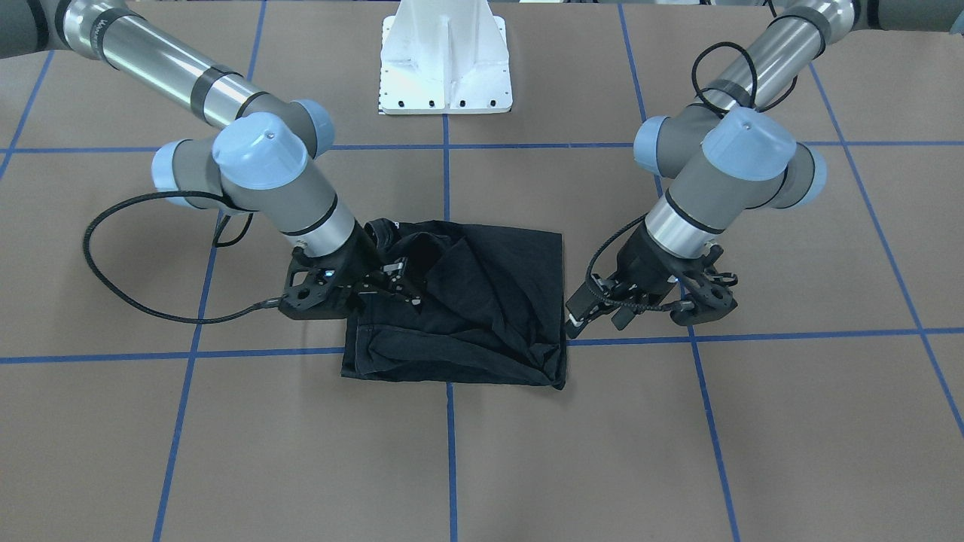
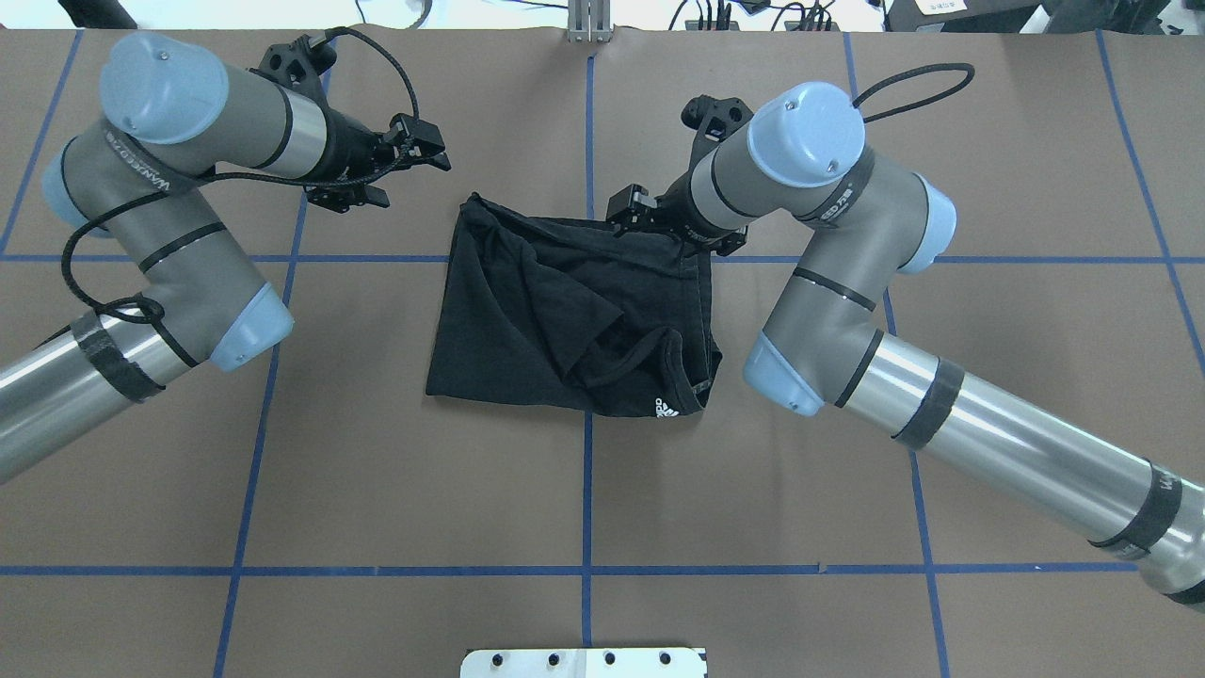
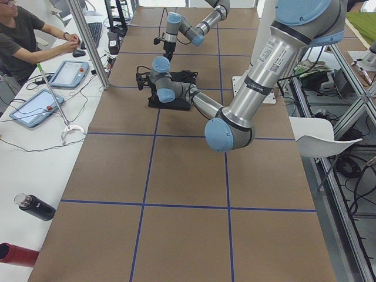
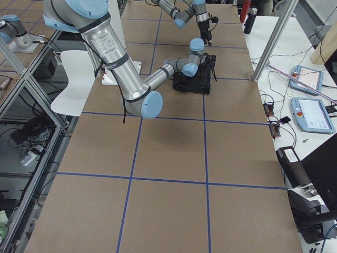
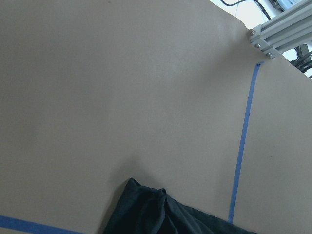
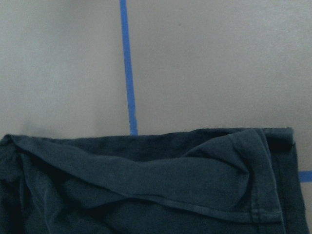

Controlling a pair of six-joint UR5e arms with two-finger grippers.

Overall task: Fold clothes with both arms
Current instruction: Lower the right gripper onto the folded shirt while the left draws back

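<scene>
The brown paper-covered table (image 2: 377,471), ruled with blue tape, fills the overhead view. The left arm (image 2: 179,245) enters from the lower left and the right arm (image 2: 847,282) from the lower right. Between them at the centre lies the black T-shirt (image 2: 527,320), gathered into a rough, rumpled rectangle with a loose flap slumped across its middle. The right gripper (image 1: 401,283) hovers over the shirt's upper edge in the overhead view. Its fingers are open above the folds, and they have not closed on the cloth. The left gripper (image 2: 411,174) hangs just off the shirt's upper-left corner, jaws parted and holding nothing; its wrist view shows only that corner against bare table. The step in hand looks like the right gripper reaching for the rumpled cloth. For a two-handed fold of the upper edge later, the left pincer should drop squarely onto the corner and take every layer. Both arms should then lift level and travel in step, so the edge stays taut and the flap is not dragged. The small white collar logo (image 2: 666,408) shows at the shirt's lower right. As for containers, a black bottle (image 3: 35,207) and a red bottle (image 3: 12,254) lie on the side bench at the lower left of the left side view, their contents unseen.
</scene>
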